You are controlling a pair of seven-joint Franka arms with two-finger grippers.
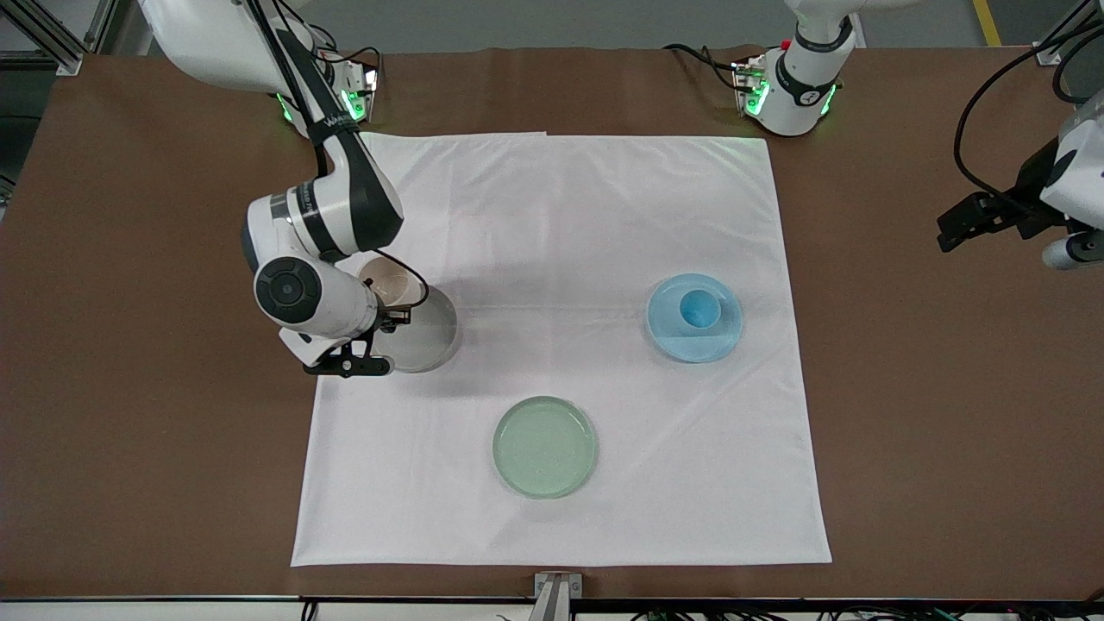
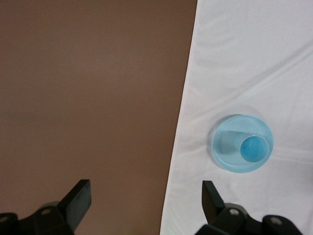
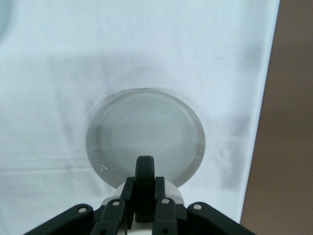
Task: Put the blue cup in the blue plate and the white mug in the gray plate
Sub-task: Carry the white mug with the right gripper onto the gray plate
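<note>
My right gripper (image 3: 145, 193) is shut on the dark loop handle of the white mug (image 1: 392, 283). It holds the mug over the gray plate (image 1: 427, 332), at the rim toward the right arm's base. I cannot tell whether the mug touches the plate. The gray plate (image 3: 145, 139) fills the middle of the right wrist view, with the mug's cream body (image 3: 175, 192) showing beside the fingers. The blue cup (image 1: 699, 309) stands upright in the blue plate (image 1: 690, 345). Cup (image 2: 254, 148) and plate (image 2: 225, 152) also show in the left wrist view. My left gripper (image 2: 145, 192) is open and empty, waiting over the bare brown table.
A pale green plate (image 1: 545, 447) lies on the white cloth (image 1: 569, 224), nearer the front camera than the other two plates. The cloth covers the middle of the brown table (image 1: 129, 345). The left arm's hand (image 1: 992, 216) hangs at its end of the table.
</note>
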